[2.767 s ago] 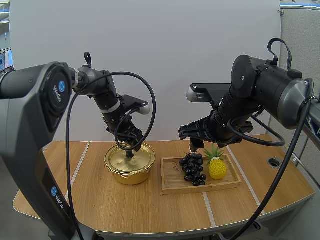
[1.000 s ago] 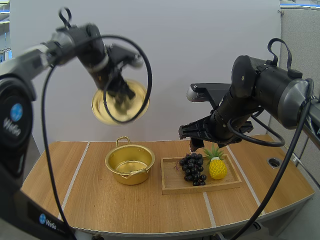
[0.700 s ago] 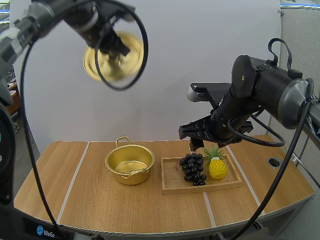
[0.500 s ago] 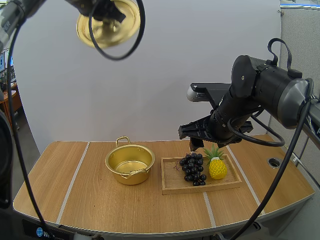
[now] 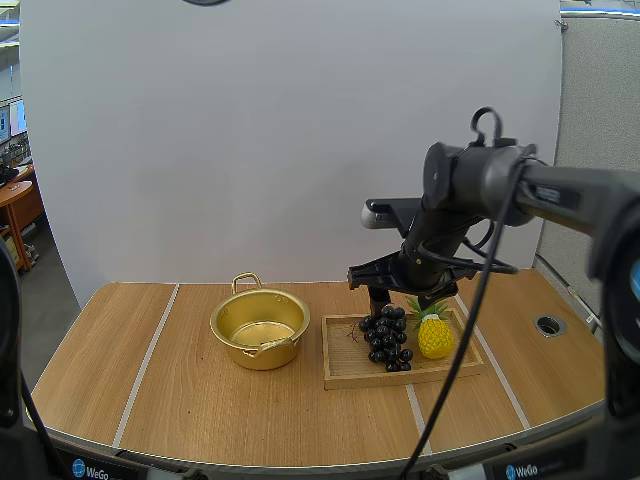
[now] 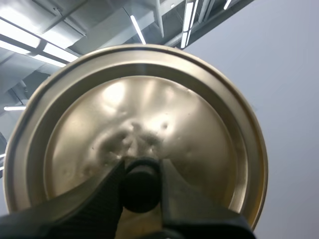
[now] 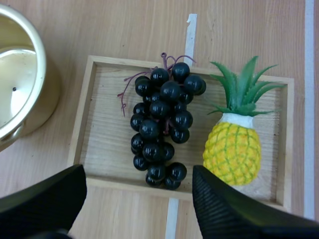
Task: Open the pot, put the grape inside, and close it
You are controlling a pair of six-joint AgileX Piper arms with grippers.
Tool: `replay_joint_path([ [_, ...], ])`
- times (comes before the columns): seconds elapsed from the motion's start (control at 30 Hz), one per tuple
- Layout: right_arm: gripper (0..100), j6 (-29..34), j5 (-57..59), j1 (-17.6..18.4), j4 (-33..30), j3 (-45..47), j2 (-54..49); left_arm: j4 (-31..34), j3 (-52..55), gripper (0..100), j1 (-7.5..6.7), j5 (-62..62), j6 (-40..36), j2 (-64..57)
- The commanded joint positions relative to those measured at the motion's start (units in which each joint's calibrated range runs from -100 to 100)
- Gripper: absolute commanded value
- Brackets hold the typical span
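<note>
my left pincer clamps lid by its knob | my right pincer spread wide over grapes on tray | pot uncovered on desk

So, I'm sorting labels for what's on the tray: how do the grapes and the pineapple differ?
The grapes are a bunch of many small glossy black berries on a thin stem; the pineapple is one yellow body with a green leaf crown. The grapes lie nearer the pot; the pineapple lies on the side away from it. Both rest side by side on the wooden tray.
</note>
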Motion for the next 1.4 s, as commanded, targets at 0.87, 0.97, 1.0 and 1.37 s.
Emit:
replay_joint_path([
  [0.87,100,0.1,-13.2,-0.2,-1.5,-9.7,24.2,1.0,-0.7,0,-0.10,-16.5,-0.5,-0.2],
  [0.97,100,0.1,-13.2,-0.2,-1.7,-9.7,26.5,1.0,-0.7,0,-0.10,-16.5,-0.5,-0.2],
  [1.0,100,0.1,-13.2,-0.2,-1.7,-9.7,27.1,1.0,-0.7,0,-0.10,-16.5,-0.5,-0.2],
  [1.37,100,0.1,-14.5,-0.2,-1.7,-9.7,31.4,1.0,-0.7,0,-0.10,-16.5,-0.5,-0.2],
])
